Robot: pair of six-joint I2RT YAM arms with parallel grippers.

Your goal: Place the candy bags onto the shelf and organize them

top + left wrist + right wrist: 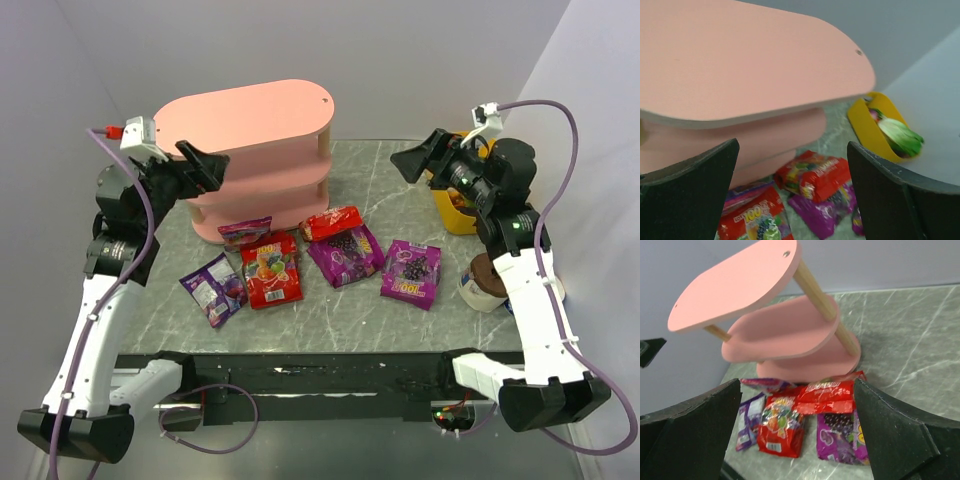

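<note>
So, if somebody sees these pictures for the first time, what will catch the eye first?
The pink three-tier shelf at the back left of the table dominates, with no bag seen on its tiers. Right in front of it lie six bright candy bags, red, blue-violet and purple, some overlapping. The left gripper and right gripper hang open and empty at either side.

- Counter [420,330]: grey stone-look top with pale veins running diagonally.
- Back wall [420,60]: plain, pale grey-lilac, rises from the counter's far edge.
- Left wall [35,90] and right wall [600,70]: plain and pale, close along the side edges.
- Black strip [330,372] along the near edge.
- Light even; shadows soft.
</note>
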